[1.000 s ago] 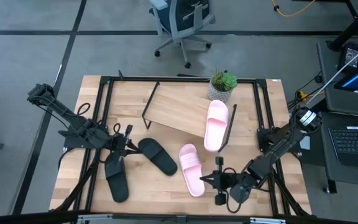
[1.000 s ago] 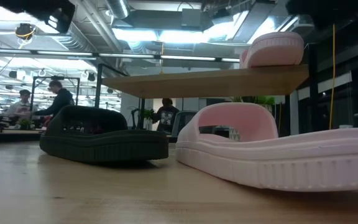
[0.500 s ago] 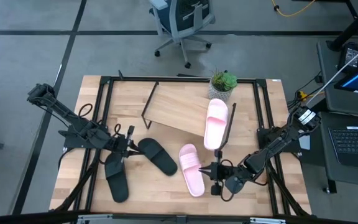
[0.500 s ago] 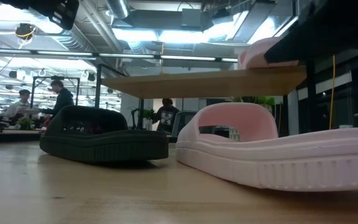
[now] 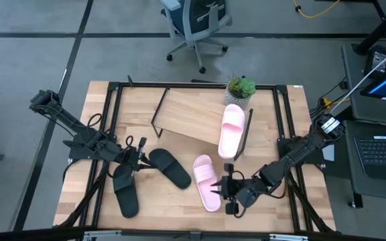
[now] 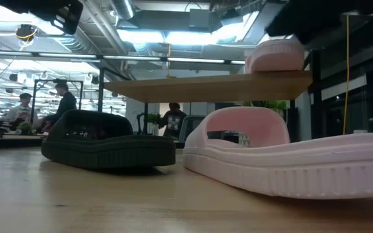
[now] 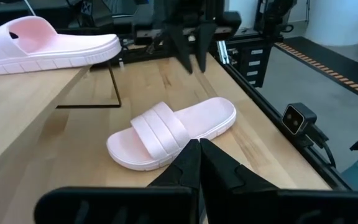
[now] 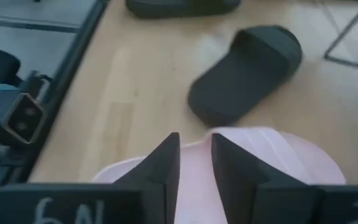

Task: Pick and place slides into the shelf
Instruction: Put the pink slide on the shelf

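Note:
One pale pink slide (image 5: 206,182) lies flat on the table near the near edge. The other pink slide (image 5: 231,132) rests on the shelf's wooden board (image 5: 186,119) and sticks out past its near edge. Two black slides (image 5: 169,167) (image 5: 126,189) lie on the table's left half. My right gripper (image 5: 225,189) is open at the right side of the near pink slide (image 8: 278,162), its fingers straddling the slide's edge in the right wrist view. My left gripper (image 5: 138,152) is shut and hovers between the black slides. My right gripper hovers well above the right edge of the pink slide (image 8: 194,152), coming from the table's right. Its fingers (image 8: 166,168) are too high to touch the slide.
A small potted plant (image 5: 240,89) stands at the far edge behind the shelf. The shelf's thin black legs (image 5: 158,114) stand on the table's middle. A black frame (image 5: 112,87) runs around the table. People sit in the room beyond (image 6: 60,103).
My right gripper has moved toward the table's left and a little toward the far edge, coming up to the right side of the near pink slide. The shelf and the pink slide on it have shifted slightly left; the other slides have stayed in place.

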Motion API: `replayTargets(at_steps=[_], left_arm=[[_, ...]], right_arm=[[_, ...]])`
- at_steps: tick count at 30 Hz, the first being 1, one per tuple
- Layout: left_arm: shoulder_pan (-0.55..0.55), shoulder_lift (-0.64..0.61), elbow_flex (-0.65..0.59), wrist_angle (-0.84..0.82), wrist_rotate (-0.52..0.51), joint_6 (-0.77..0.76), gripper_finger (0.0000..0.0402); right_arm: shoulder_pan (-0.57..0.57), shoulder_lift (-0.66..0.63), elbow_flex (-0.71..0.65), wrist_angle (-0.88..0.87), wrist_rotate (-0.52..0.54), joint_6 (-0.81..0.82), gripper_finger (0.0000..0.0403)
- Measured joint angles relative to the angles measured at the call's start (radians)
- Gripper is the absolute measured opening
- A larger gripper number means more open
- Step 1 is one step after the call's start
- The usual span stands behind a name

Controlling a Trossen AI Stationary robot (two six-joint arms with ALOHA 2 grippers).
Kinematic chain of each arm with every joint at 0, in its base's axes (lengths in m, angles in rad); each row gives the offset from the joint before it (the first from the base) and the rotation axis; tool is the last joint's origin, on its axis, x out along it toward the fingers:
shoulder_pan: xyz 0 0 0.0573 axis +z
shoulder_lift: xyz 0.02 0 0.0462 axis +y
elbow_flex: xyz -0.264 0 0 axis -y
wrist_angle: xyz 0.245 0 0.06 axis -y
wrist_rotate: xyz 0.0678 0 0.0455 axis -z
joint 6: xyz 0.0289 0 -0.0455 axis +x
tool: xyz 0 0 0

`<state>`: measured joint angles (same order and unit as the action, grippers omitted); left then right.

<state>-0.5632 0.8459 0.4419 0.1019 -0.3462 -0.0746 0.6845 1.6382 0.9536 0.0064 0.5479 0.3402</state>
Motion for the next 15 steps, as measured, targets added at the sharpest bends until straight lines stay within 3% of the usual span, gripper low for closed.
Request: replayTargets(at_steps=[9,15], left_arm=[[0.000,0.000,0.000,-0.004,0.000,0.000,0.0000],[0.000,0.000,0.000,-0.007,0.000,0.000,0.0000]], right_arm=[[0.030,0.050,0.176,-0.196,0.027,-0.066,0.0040],[0.030,0.203,0.433,-0.545,0.050,-0.127,0.0021]])
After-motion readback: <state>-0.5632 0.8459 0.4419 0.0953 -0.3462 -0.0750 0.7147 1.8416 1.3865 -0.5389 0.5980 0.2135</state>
